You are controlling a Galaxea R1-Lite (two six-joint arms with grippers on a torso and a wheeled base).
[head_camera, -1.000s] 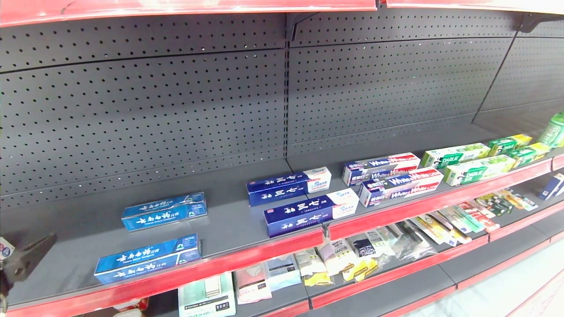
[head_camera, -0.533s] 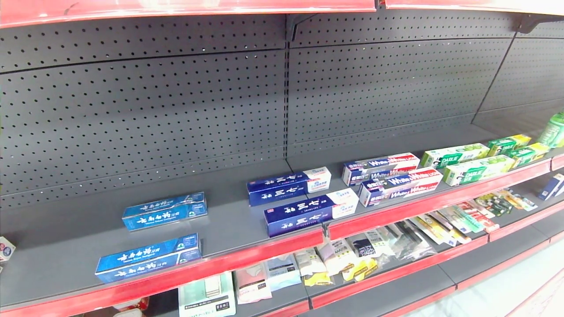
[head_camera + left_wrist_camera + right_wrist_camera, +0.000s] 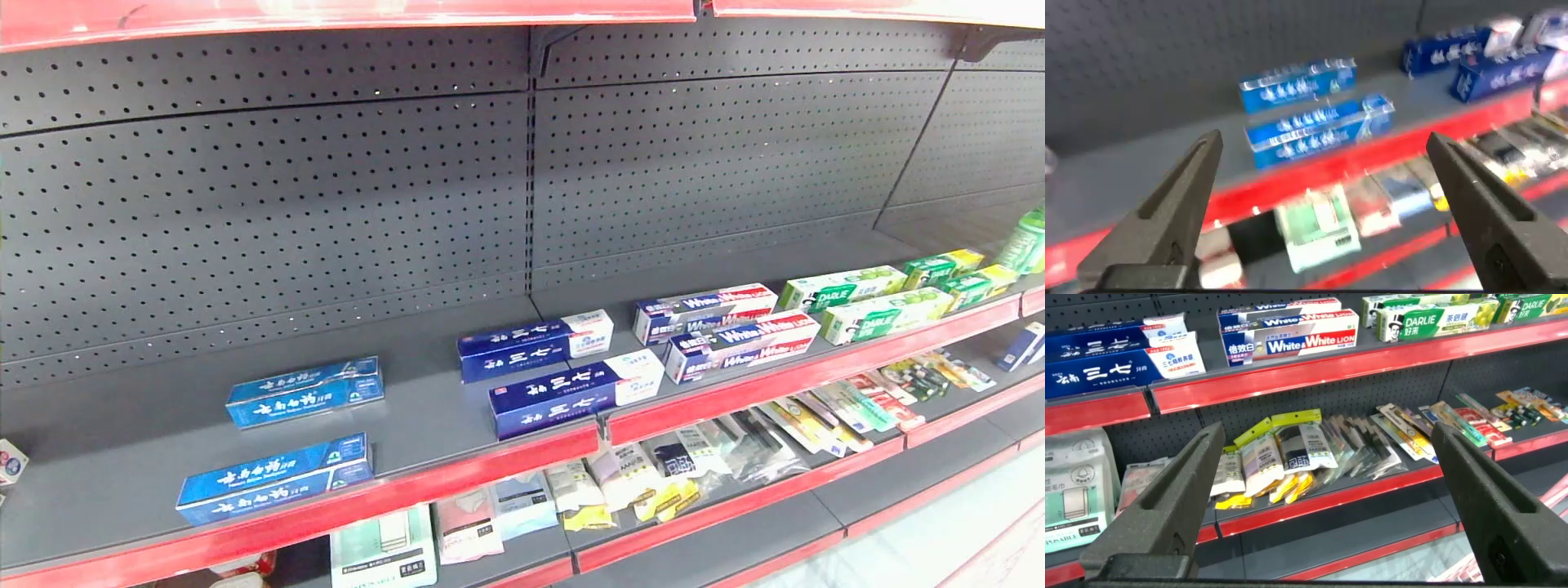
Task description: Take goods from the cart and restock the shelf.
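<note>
- Head view: the shelf carries toothpaste in pairs: 2 light-blue boxes at lower left, 2 dark-blue boxes at centre, and white boxes and green boxes toward the right. The left gripper sat at the lower-left edge 1 s ago and has since drawn back. The boxes lie unchanged, so I judge that a placement is finished and the arm is returning to the cart.
- Left wrist view: the left gripper is spread wide and empty, facing the 2 light-blue boxes near the shelf's front.
- Right wrist view: the right gripper is likewise spread wide, holding nothing, facing packets on the tier below.
</note>
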